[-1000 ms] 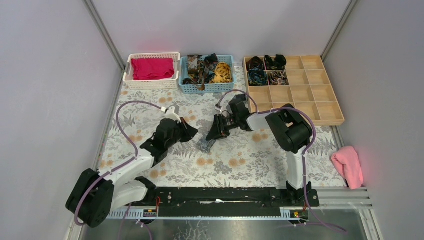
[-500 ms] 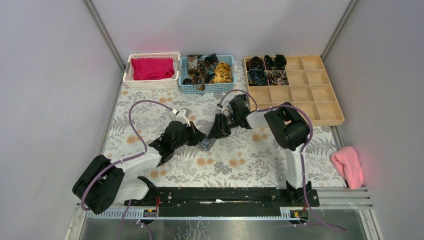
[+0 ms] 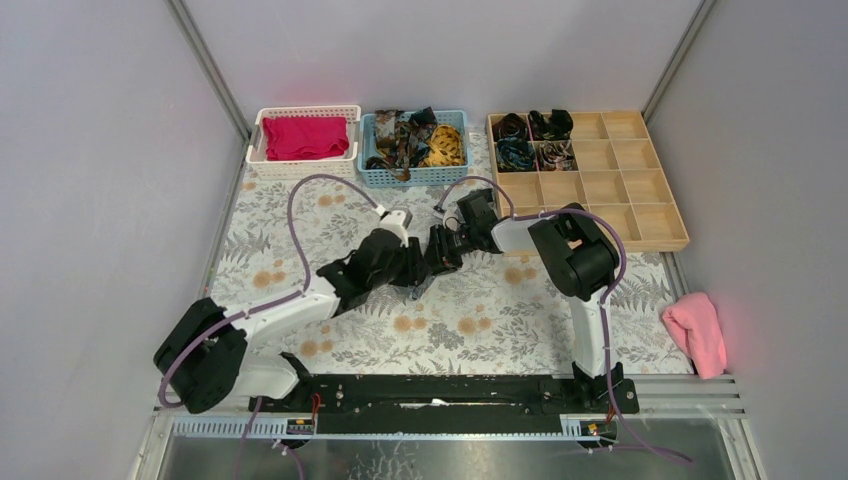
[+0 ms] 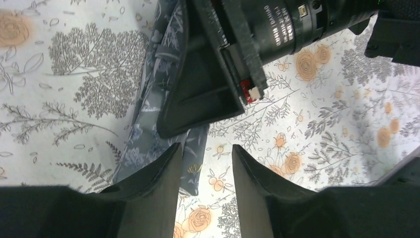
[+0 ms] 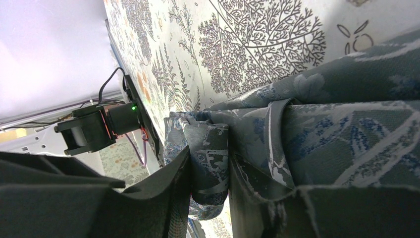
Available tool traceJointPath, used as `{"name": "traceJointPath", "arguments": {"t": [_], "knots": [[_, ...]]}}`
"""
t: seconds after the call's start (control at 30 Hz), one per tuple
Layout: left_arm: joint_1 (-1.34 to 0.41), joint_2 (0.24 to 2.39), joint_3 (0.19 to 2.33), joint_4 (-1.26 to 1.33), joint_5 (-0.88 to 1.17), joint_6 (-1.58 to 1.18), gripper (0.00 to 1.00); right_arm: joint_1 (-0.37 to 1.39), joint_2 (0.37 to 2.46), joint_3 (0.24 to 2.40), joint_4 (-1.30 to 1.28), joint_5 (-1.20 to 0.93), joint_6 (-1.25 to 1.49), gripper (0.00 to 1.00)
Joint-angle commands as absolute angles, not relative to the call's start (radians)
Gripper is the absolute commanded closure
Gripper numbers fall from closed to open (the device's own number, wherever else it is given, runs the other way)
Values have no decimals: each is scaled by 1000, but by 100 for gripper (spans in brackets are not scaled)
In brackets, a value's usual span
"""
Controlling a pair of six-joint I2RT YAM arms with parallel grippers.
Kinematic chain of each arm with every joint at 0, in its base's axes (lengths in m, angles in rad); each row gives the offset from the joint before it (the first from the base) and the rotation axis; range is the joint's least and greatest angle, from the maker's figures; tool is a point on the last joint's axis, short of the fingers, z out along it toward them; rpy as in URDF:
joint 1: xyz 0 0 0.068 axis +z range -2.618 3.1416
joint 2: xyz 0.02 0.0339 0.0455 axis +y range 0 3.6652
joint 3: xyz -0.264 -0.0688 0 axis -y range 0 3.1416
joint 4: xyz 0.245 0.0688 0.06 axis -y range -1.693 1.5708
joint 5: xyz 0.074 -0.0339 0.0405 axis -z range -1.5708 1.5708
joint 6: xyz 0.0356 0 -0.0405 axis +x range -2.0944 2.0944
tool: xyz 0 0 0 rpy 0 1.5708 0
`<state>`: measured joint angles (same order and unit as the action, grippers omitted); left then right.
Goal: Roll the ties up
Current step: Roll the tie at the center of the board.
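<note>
**While the right claw pinches a grey tie, the left claw stands open just in front of it**

Where the two arms meet over the middle of the floral worktop, their claws sit tip to tip, very close together. The right claw's fingers are closed partway on a bunched fold of the grey tie, and the fold fills the gap between them. The fabric is grey with a pale blue leaf pattern. From that grip the rest of the tie runs out as a flat strip on the worktop, passing beneath the right claw's black body and on toward the left claw.

The left claw's fingers are apart, with nothing held between them. The end of the strip lies just off their tips, partly beneath one finger. Whether that finger touches the fabric cannot be told.

Beyond both claws, at the far edge of the worktop, a blue basket holds a heap of loose ties, mostly dark, one yellow-orange. Beyond the left claw and further to its left stands a white basket holding a magenta cloth. Beyond the right claw and to its right lies a wooden tray of square compartments. Four coiled ties fill the four compartments at its far left corner. Well off to the right of the right claw, toward the near edge, a pink cloth lies crumpled.
</note>
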<state>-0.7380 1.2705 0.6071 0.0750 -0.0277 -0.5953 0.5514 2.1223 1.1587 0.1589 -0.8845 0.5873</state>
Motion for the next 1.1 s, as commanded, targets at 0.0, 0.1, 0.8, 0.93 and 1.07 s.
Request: {"name": "traceJointPath", "arguments": {"t": [0.0,0.1,0.8,0.93,1.07], "knots": [[-778,1351,724,-108,-145,-494,49,547,2156,1176,117,-842,543,64],[-785,1397,764,-168,-157,-473,44,547,2162,1179,120,-853,542,64],[-793,1628,908,-238,-146,-307,7,548,2173,1180,142,-876,545,65],[-795,1660,906,-233,-107,-299,7,547,2181,1186,144,-879,547,64],[-797,1630,920,-263,-148,-312,9,547,2184,1183,148,-882,548,65]]}}
